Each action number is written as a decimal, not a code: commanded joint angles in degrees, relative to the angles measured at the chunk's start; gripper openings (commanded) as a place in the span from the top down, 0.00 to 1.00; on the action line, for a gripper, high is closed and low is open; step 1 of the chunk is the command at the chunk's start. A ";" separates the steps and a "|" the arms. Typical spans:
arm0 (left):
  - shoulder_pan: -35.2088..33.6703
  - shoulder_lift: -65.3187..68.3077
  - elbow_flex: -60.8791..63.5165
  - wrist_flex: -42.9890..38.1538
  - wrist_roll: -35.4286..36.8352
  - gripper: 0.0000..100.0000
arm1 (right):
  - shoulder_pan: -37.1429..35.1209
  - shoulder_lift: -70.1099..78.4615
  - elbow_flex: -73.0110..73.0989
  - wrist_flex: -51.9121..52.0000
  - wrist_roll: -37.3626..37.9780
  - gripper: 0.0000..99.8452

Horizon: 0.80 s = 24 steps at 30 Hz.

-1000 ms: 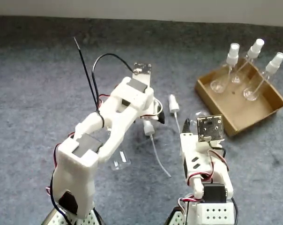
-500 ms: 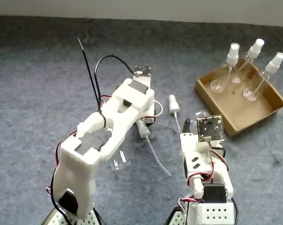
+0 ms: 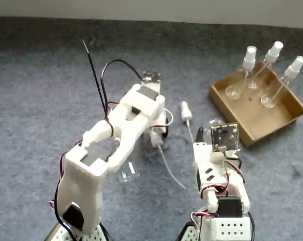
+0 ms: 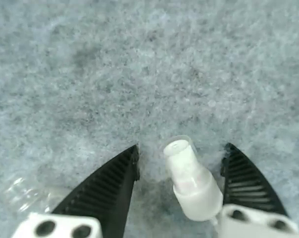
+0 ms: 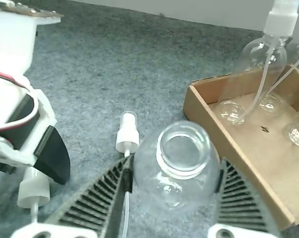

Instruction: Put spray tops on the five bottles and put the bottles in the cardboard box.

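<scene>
Left gripper [image 4: 182, 147], ribbed black jaws spread, straddles a white plastic spray top [image 4: 191, 184] over fuzzy grey carpet [image 4: 139, 59], not pinching it. Right gripper [image 5: 176, 161] clamps a clear round bottle [image 5: 178, 191], neck uncapped, beside the brown cardboard box [image 5: 224, 130] holding three capped bottles [image 3: 274, 50]. A second spray top [image 5: 126, 133] lies nearby.

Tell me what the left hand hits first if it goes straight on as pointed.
Likely the grey carpet below the left hand. The white plastic spray top sitting in the hand reaches about to its tips, so it may touch down first; depth is unclear.
</scene>
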 commanded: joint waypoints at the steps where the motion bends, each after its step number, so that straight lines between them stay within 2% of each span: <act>1: 2.33 -1.01 -3.82 3.08 0.53 0.74 | 0.75 -0.92 -0.92 -1.27 -0.53 0.79; 6: 2.86 -0.57 -5.49 4.04 0.62 0.75 | 0.75 -0.92 -0.92 -1.27 -0.53 0.79; 15: 3.47 -0.48 -5.14 4.31 0.62 0.88 | 0.75 -0.92 -0.92 -1.27 -0.53 0.79; 24: 4.62 -0.40 -5.14 3.87 0.53 0.88 | 0.75 -0.92 -0.92 -1.27 -0.53 0.79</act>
